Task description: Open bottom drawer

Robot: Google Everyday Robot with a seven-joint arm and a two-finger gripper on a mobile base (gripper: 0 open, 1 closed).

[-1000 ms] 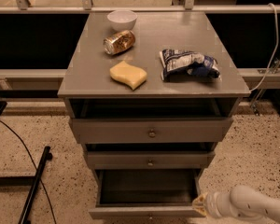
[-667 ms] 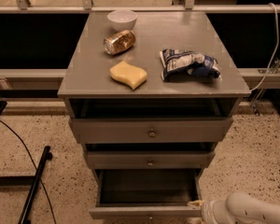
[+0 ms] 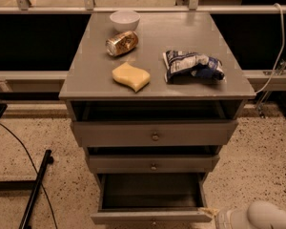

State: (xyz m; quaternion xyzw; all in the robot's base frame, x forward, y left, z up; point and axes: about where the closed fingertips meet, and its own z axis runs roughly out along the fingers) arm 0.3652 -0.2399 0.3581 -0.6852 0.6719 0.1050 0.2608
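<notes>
The bottom drawer (image 3: 150,217) of the grey cabinet is pulled out, and its dark empty inside (image 3: 150,191) shows. Its slim front panel lies at the lower edge of the view, with the knob still in view. The middle drawer (image 3: 152,163) and the top drawer (image 3: 155,133) stand slightly out, each with a round knob. My gripper (image 3: 210,214) is at the right end of the bottom drawer's front panel. My white arm (image 3: 262,216) enters from the lower right corner.
On the cabinet top (image 3: 157,37) are a white bowl (image 3: 124,19), a can lying on its side (image 3: 121,43), a yellow sponge (image 3: 130,76) and a blue-white snack bag (image 3: 193,66). A black stand leg (image 3: 35,190) lies on the floor at the left. A white cable (image 3: 278,46) hangs at the right.
My arm has drawn back toward the lower right corner, so less of it shows. The bottom drawer stays open, about as far out as before.
</notes>
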